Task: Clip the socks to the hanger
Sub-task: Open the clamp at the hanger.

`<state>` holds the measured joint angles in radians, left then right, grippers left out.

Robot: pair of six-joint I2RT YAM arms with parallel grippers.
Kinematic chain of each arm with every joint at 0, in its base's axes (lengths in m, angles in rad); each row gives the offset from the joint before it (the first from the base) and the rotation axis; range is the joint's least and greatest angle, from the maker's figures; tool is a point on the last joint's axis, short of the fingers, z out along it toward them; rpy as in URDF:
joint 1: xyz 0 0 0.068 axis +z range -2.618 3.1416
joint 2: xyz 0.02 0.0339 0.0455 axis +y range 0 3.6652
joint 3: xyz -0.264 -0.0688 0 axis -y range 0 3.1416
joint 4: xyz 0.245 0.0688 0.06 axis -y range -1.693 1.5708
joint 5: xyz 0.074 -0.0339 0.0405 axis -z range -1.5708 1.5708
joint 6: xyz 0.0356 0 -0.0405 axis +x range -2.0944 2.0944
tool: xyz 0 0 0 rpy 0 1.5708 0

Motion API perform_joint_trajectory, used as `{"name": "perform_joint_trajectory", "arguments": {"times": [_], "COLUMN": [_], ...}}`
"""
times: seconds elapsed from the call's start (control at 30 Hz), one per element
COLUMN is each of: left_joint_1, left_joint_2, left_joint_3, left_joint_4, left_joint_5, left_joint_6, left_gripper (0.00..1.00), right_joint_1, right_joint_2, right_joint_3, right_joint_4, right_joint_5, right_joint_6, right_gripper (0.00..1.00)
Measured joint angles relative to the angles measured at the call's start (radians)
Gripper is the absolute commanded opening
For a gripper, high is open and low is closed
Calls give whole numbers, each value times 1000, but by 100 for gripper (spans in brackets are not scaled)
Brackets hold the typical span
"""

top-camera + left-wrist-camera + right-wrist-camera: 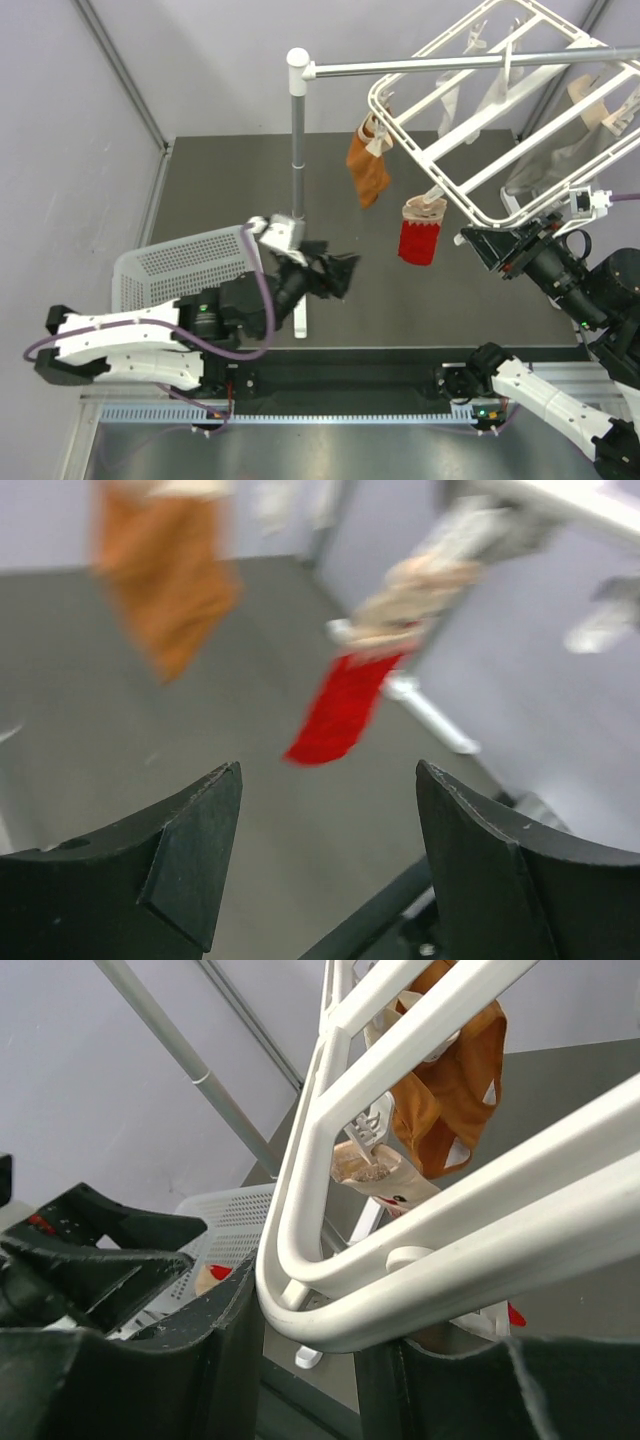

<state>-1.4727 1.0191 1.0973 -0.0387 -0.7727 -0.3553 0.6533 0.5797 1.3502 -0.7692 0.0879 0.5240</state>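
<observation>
Two pincers are counted, the left pincer (328, 840) and the right pincer (335, 1355), and also one hanger (560, 1210). On the hanger one orange sock (368, 170) and one red sock (418, 240) with a pale cuff are clipped. More pale socks (497, 88) are seen beyond the right pincer, but their number cannot be told.

The hanger is a white plastic frame with crossbars, tilted under a grey rail (450, 65). Its near bar is gripped by the right pincer, with the jaws narrow around it. The red sock hangs just beside this pincer, on the side of the left pincer. The left pincer is spread wide and nothing is held in it.
</observation>
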Motion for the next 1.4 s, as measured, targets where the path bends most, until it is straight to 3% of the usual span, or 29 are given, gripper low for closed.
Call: {"name": "perform_joint_trajectory", "arguments": {"times": [0.2, 0.37, 0.5, 0.67, 0.83, 0.97, 1.23, 1.4], "left_joint_1": [26, 28, 29, 29, 29, 29, 31, 39], "left_joint_2": [-302, -457, -290, 81, 272, 412, 521, 542], "left_joint_3": [-225, -406, -337, -48, 8, 87, 225, 278], "left_joint_4": [-415, -233, -20, 167, 399, 486, 554, 562], "left_joint_5": [-228, -84, 106, 241, 357, 437, 484, 500], "left_joint_6": [-381, -270, -69, 175, 433, 587, 734, 777], "left_gripper": [74, 79, 80, 81, 83, 83, 77, 58], "right_joint_1": [0, 0, 0, 0, 0, 0, 0, 0], "right_joint_2": [-9, -10, -11, -23, -25, -25, -28, -30], "right_joint_3": [-13, -16, -16, -16, -15, -14, -14, -14], "right_joint_4": [7, 6, 5, 2, 2, 0, -2, -2], "right_joint_5": [2, -3, -3, -4, -8, -13, -14, -18], "right_joint_6": [-8, -9, -7, -3, 5, 9, 12, 12], "right_gripper": [0, 0, 0, 0, 0, 0, 0, 0]}}
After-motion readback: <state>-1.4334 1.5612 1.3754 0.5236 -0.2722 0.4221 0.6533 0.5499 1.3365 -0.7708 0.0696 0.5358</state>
